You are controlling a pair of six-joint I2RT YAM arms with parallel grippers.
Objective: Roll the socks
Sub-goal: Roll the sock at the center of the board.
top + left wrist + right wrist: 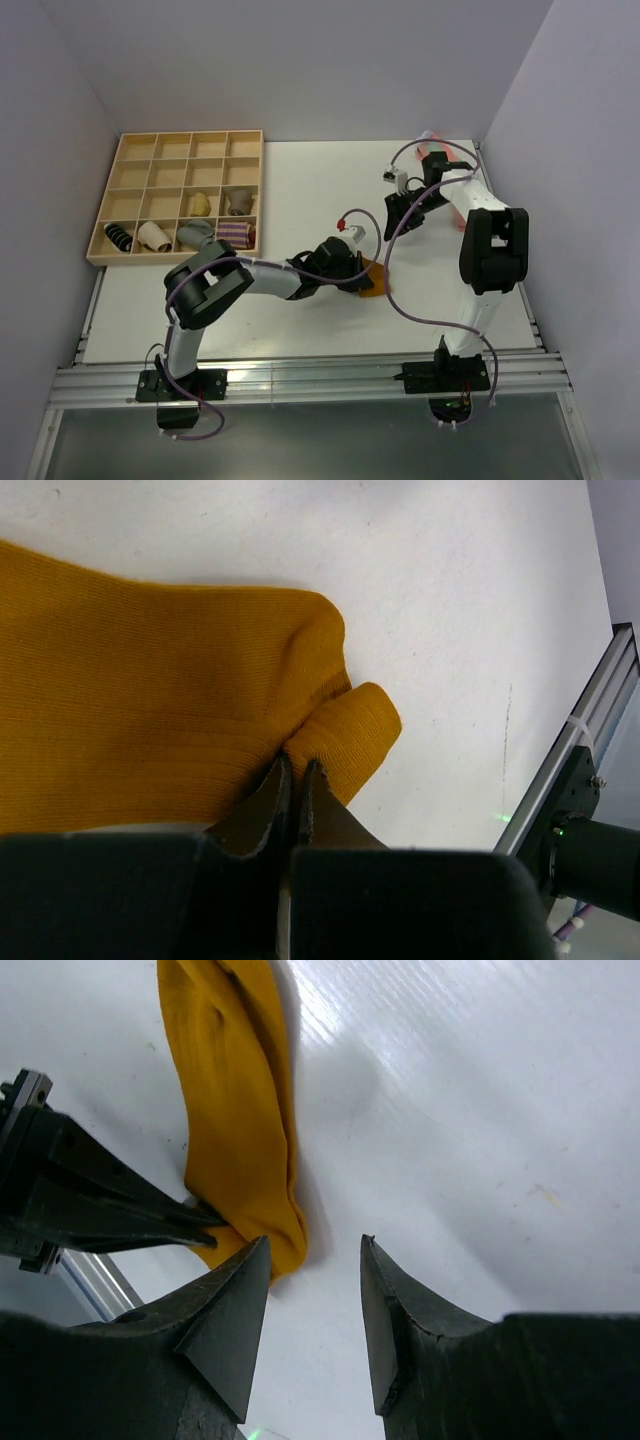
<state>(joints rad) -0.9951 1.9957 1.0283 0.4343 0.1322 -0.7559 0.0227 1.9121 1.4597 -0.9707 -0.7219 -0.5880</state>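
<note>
White desk [300, 180]. Left claw [297, 780] clamps sock [150, 700] edge, jaws almost together; right claw [315, 1290] part open, empty, sock at its 11 o'clock. Risk: thin pinch could slip.

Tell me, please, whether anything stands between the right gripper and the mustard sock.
Nothing visible does: only bare table lies between the open right gripper and the sock. The left gripper, shut on the sock's end, reaches in from the side.
</note>
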